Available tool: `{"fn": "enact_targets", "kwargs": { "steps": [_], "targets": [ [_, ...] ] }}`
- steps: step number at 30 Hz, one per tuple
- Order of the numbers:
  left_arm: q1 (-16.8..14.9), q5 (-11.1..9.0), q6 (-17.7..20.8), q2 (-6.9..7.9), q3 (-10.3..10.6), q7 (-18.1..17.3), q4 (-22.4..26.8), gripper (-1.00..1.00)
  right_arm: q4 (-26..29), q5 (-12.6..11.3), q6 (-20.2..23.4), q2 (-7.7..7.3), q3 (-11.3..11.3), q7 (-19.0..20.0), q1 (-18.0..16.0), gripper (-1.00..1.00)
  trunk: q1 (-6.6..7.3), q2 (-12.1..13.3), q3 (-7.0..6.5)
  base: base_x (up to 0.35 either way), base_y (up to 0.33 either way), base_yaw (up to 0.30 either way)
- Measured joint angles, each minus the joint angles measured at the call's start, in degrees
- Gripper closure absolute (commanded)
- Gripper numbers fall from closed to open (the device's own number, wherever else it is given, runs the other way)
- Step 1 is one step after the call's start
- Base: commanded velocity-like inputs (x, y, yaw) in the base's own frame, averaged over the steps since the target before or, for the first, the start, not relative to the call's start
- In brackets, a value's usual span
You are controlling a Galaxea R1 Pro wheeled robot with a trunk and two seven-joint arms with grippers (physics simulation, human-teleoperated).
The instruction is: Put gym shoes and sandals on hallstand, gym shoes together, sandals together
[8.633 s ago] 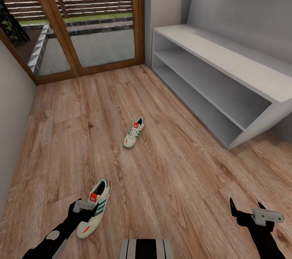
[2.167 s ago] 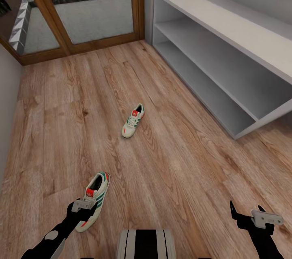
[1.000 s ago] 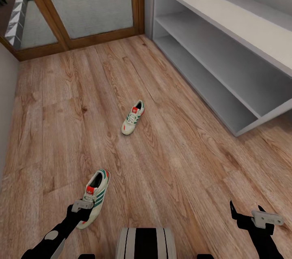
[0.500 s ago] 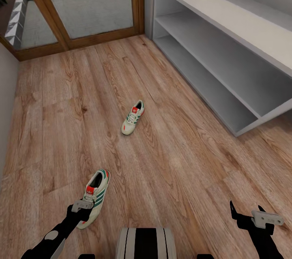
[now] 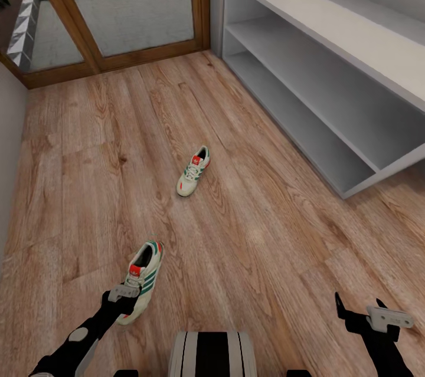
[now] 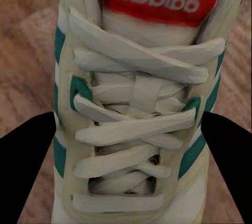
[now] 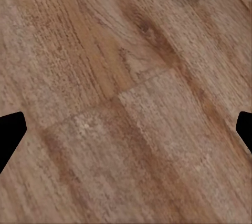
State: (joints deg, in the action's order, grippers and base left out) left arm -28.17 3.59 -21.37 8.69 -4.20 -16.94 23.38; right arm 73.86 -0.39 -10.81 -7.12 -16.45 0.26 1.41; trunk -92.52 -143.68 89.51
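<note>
At lower left of the head view, the left arm reaches forward and down, its left gripper [image 5: 123, 297] over the laced instep of the near gym shoe [image 5: 141, 279]; the wrist view shows both fingers [image 6: 23, 166] spread wide, flanking the laces without touching. Farther ahead, the second gym shoe [image 5: 193, 171] lies alone on the corridor floor [image 5: 254, 229]. Right of it stands the hallstand [image 5: 330, 64]. At lower right, the right gripper [image 5: 360, 312] hangs open above bare planks.
</note>
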Motion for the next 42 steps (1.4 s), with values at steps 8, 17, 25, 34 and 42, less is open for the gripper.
{"fn": "enact_targets", "kwargs": {
  "steps": [8,17,25,34,42],
  "targets": [
    [-0.89,-2.18,24.75,-1.39,0.18,-3.50,25.06,1.00,0.39,0.06,0.00,0.06,-1.29,0.00,0.06,-1.00,0.00,0.00,0.00,0.000,0.000,0.000],
    [2.57,-3.76,44.65,-1.64,-1.89,-4.20,51.09,1.00,0.72,0.06,0.00,0.09,-1.65,0.02,0.20,-1.00,0.00,0.00,0.00,0.000,0.000,0.000],
    [3.05,-4.28,50.82,-1.69,-2.84,-4.30,55.11,1.00,0.73,0.04,0.03,0.06,-1.71,0.11,0.24,-1.00,0.00,0.00,0.00,0.000,0.000,0.000],
    [3.14,-5.18,56.64,-1.96,-5.78,-4.32,60.72,1.00,3.71,0.04,0.49,0.05,-1.75,0.22,0.05,-1.00,0.00,0.00,0.00,0.000,0.000,0.000],
    [3.00,-8.85,60.42,-1.94,-7.22,-4.32,63.56,1.00,14.84,0.31,19.13,-0.11,-1.55,-0.94,-7.84,-1.00,0.00,0.00,0.00,0.000,0.000,0.000]
  ]
}}
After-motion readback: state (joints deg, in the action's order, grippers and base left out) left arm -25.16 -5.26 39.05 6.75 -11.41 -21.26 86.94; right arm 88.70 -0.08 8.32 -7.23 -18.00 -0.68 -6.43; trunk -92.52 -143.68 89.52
